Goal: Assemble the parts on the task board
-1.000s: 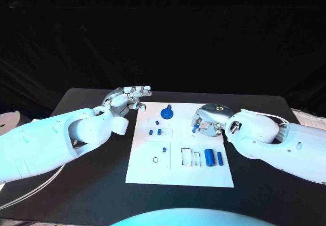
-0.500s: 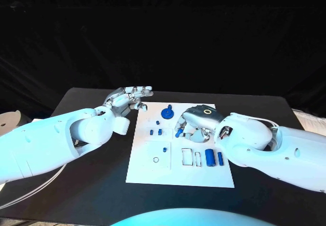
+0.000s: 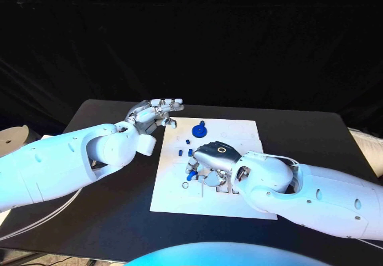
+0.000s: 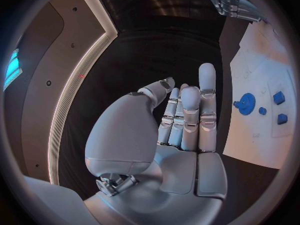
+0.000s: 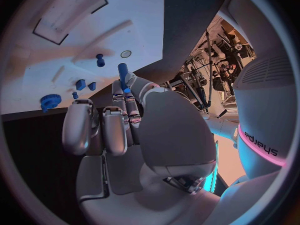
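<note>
The white task board [image 3: 239, 133] lies in the middle of the black table. My right hand [image 3: 211, 162] hovers over its near-left part, pinching a blue peg [image 3: 191, 176] [image 5: 123, 70] at its fingertips [image 5: 127, 85], close to a round hole [image 5: 126, 54] and a small standing blue peg [image 5: 100, 60]. A blue gear [image 3: 198, 131] [image 4: 247, 104] and small blue blocks [image 3: 185, 152] [image 5: 80, 84] sit on the board's far-left part. My left hand [image 3: 151, 113] [image 4: 181, 120] floats beyond the board's far-left corner, fingers straight and empty. The right arm hides the board's near-right part.
A rectangular recess [image 5: 69, 7] lies further along the board from the held peg. A pale spool [image 3: 12, 137] stands off the table's left edge, with cables [image 3: 32, 221] running below the left arm. Bare black table [image 3: 303, 127] surrounds the board.
My right hand has carried the blue peg from the board's right side across to its near-left part. The left hand has barely moved.
</note>
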You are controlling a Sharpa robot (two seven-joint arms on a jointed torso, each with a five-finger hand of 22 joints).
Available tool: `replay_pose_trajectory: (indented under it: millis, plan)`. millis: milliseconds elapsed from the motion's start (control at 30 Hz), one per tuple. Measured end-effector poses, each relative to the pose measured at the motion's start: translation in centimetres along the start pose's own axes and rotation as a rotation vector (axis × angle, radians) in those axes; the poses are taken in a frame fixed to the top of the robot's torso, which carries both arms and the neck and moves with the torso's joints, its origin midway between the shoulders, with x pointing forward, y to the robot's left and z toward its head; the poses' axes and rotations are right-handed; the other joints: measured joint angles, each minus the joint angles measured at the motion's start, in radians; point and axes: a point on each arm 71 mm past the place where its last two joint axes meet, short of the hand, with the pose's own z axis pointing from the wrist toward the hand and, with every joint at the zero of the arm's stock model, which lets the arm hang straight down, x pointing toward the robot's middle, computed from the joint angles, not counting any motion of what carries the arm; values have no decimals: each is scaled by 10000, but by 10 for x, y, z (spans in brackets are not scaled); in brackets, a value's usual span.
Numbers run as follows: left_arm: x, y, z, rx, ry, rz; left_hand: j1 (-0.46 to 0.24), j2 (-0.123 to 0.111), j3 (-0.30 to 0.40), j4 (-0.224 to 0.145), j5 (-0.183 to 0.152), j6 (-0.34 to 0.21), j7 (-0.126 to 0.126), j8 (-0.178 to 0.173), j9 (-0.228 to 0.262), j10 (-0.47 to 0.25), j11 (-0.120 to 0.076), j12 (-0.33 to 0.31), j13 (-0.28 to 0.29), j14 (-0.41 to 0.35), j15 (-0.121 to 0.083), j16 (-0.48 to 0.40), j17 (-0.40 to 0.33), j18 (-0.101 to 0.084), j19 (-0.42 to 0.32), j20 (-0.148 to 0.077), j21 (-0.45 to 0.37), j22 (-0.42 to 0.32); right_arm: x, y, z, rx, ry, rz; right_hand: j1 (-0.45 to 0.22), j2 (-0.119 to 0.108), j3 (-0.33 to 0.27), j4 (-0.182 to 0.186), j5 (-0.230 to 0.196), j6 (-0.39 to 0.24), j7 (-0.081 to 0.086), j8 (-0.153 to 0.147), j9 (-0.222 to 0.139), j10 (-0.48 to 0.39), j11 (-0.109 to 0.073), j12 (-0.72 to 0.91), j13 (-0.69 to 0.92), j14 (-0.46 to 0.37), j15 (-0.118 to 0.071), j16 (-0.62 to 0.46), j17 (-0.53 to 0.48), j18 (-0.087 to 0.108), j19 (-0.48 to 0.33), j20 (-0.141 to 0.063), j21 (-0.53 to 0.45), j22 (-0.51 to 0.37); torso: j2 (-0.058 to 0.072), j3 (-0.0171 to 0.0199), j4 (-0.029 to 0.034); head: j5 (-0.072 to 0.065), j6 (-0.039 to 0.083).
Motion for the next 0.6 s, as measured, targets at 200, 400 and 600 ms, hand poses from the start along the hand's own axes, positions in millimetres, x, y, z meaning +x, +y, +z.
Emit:
replay_pose_trajectory:
  millis: [200, 400, 600]
  plan:
    - [0, 0, 0, 0, 8, -3, 0, 0, 0, 0, 0, 0, 0, 0, 0, 0, 0, 0, 0, 0, 0, 0, 0, 0, 0, 0, 0, 0, 11, 3, 7, -136, 149, 137, 0, 0, 27, -27, 44, -3, 2, -20, 0, 0, 0, -29, -5, 0, 0, 0, 0, 0, 0, 0, 0, 0, -5, 9, -6, 39, -22]
    - [1, 0, 0, -1, 24, -8, 0, 0, 0, 0, 0, 0, 0, 0, 0, 0, 0, 0, 0, 0, 0, 0, 1, 0, 0, 0, 0, 0, 18, -1, 11, -67, 344, 119, 0, 0, 27, -28, 44, -9, 7, -37, 8, 28, 28, -36, -9, 0, 0, 0, -1, 0, 0, 0, -1, 0, -5, 7, -8, 45, -43]
    - [0, 0, 0, -1, 25, -9, 0, 0, 0, 0, 0, 0, 0, 0, 0, 0, 0, 0, 0, 0, 0, 0, 1, 0, 0, 0, 0, -8, 20, -1, 13, -86, 404, 101, 13, 13, 27, -28, 44, -27, 23, -76, 11, 28, 28, -57, -10, 0, 0, 0, -1, 0, 0, 0, -1, 0, 0, 10, -8, 68, -63]
